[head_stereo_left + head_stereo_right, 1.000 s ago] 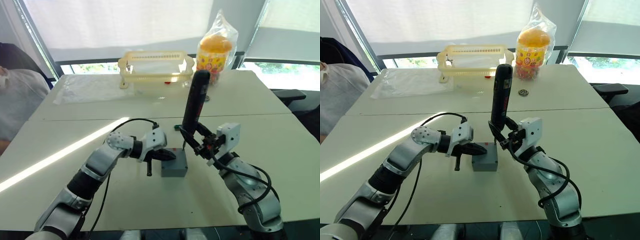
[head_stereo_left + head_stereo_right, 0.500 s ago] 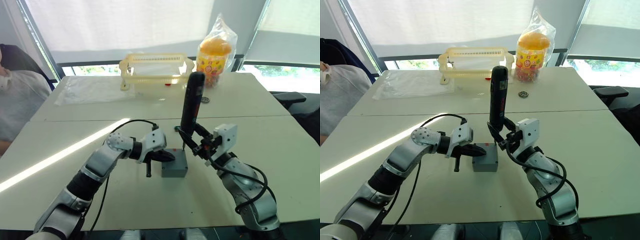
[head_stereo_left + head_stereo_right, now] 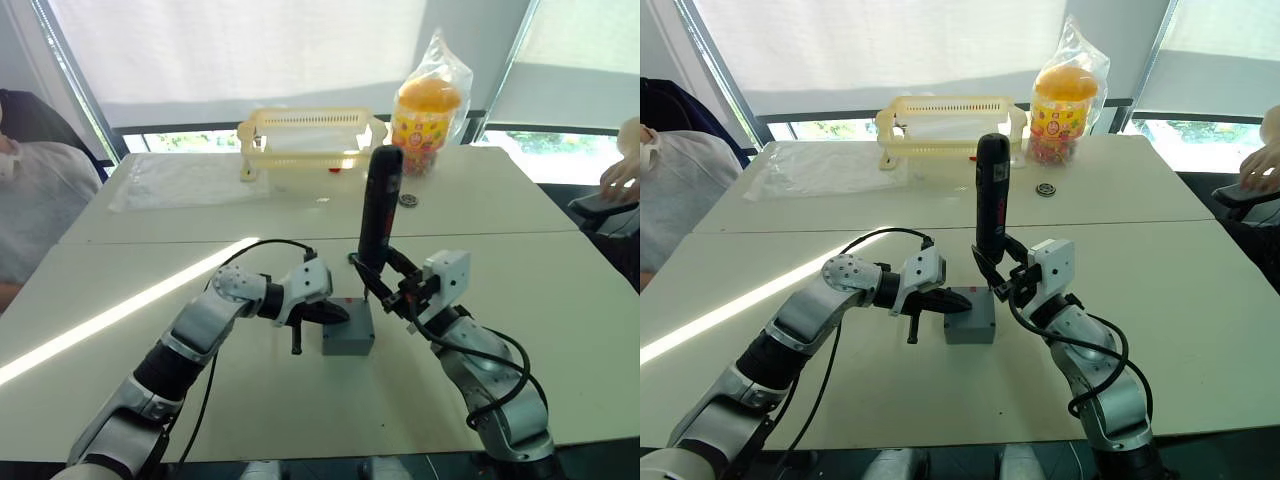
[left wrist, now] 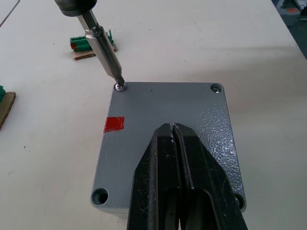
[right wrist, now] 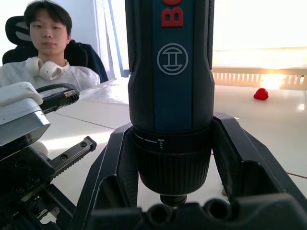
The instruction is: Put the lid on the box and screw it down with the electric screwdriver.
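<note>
Here the left wrist view gives the detail the head views lack: the lid [image 4: 165,124] lies flat on the box [image 3: 348,338], a red mark [image 4: 114,124] on its top, and the metal bit [image 4: 104,48] of the screwdriver [image 3: 378,212] sits on the screw [image 4: 120,87] in one corner, with another screw [image 4: 217,88] in the next corner and an open hole [image 4: 100,195] in a third. The left gripper [image 4: 173,143] has its two black fingers pressed together, their tips resting on the lid. From the head views, the left arm reaches in from the left with its elbow bent, its gripper [image 3: 335,313] level at the box's top edge. The right gripper [image 3: 385,283] pinches the screwdriver low on its body, as the right wrist view shows, with a finger [image 5: 115,167] on either side of the collar. The screwdriver stands nearly upright, its long axis vertical, bit down. The box rests on the white table [image 3: 560,300], with a yellow basket [image 3: 312,135] well behind it.
</note>
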Controlling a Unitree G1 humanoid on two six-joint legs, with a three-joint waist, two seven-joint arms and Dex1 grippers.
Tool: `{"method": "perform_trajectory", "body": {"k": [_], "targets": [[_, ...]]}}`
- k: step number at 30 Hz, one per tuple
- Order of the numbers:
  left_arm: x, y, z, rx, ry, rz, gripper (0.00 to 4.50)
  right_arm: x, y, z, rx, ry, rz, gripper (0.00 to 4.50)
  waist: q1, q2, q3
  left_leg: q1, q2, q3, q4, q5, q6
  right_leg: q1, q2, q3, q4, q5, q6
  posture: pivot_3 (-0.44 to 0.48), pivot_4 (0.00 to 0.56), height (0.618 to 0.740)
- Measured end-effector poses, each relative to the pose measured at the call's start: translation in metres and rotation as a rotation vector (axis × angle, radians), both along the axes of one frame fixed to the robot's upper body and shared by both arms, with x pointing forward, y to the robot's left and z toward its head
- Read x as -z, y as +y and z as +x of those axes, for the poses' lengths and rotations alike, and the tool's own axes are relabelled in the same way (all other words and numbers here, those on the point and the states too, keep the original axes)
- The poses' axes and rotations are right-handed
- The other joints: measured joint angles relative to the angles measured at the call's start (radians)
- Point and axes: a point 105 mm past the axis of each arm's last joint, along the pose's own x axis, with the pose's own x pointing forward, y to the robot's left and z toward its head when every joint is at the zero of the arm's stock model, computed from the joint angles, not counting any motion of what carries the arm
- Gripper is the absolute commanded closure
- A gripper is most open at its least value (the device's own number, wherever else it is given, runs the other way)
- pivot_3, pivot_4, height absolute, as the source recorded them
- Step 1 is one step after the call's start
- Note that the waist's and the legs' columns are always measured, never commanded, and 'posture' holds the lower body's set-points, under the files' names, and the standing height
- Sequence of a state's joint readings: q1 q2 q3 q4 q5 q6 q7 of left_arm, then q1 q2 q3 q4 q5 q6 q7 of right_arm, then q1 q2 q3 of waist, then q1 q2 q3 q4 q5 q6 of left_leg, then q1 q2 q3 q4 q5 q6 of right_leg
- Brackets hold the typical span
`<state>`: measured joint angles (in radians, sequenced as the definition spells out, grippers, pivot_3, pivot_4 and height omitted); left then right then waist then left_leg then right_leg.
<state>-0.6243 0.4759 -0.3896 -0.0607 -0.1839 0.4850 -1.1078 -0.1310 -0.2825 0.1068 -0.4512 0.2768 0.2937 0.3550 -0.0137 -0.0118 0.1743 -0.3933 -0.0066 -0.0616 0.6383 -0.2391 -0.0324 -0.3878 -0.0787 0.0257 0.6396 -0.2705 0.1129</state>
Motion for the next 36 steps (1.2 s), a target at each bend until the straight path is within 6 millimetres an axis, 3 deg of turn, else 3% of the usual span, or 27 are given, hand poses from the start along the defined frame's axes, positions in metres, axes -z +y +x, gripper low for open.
{"method": "perform_trajectory", "body": {"k": [26, 36], "targets": [[0.0034, 0.0047, -0.0020, -0.005, 0.002, 0.021, 4.50, 0.0084, -0.0041, -0.0071, 0.021, 0.019, 0.047, 2.74, 0.000, -0.005, -0.016, 0.002, 0.002, 0.000, -0.009, 0.000, 0.000, 0.001, 0.000, 0.000, -0.009, -0.001, -0.003, 0.000, 0.150, 0.740], [0.0034, 0.0044, -0.0020, -0.004, 0.001, 0.022, 4.50, 0.0094, -0.0004, -0.0009, 0.035, -0.001, 0.058, 2.74, 0.000, -0.005, -0.016, 0.002, 0.002, 0.000, -0.009, 0.000, 0.000, 0.001, 0.000, 0.000, -0.009, -0.001, -0.003, 0.000, 0.150, 0.740]]}}
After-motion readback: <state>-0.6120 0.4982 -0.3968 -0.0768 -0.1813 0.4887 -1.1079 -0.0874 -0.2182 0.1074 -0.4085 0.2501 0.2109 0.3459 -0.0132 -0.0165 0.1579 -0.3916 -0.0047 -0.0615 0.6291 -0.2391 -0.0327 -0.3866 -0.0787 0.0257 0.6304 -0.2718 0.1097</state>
